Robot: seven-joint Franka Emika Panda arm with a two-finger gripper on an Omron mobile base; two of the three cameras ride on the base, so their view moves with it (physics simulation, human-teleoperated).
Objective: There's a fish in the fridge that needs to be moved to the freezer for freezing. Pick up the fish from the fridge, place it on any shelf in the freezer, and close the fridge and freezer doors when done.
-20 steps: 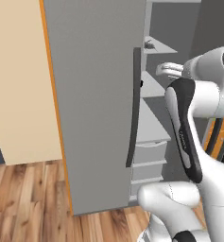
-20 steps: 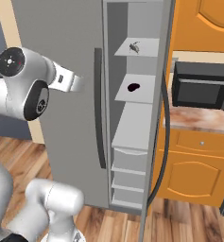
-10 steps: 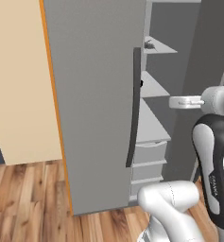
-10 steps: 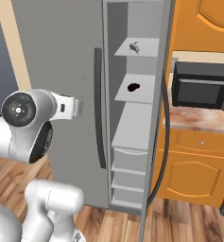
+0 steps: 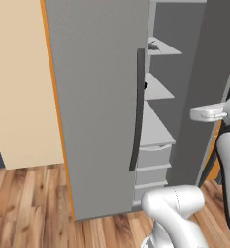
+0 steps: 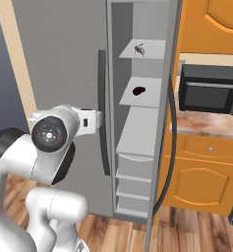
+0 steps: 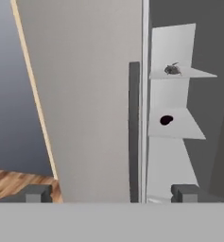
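the tool (image 7: 111, 193) hangs empty with its tips spread wide, in front of the shut fridge door (image 7: 92, 99) and its dark handle (image 7: 134, 132). the fish (image 7: 172, 70) already lies on the upper shelf (image 7: 184, 73) of the freezer (image 6: 137, 142), well beyond the tool, above and to the right of it in the hand view. the freezer door (image 6: 166, 123) stands open. judging from this, that door is what remains: swing the tool round its outer face and push steadily near the long handle, keeping clear of the shelves.
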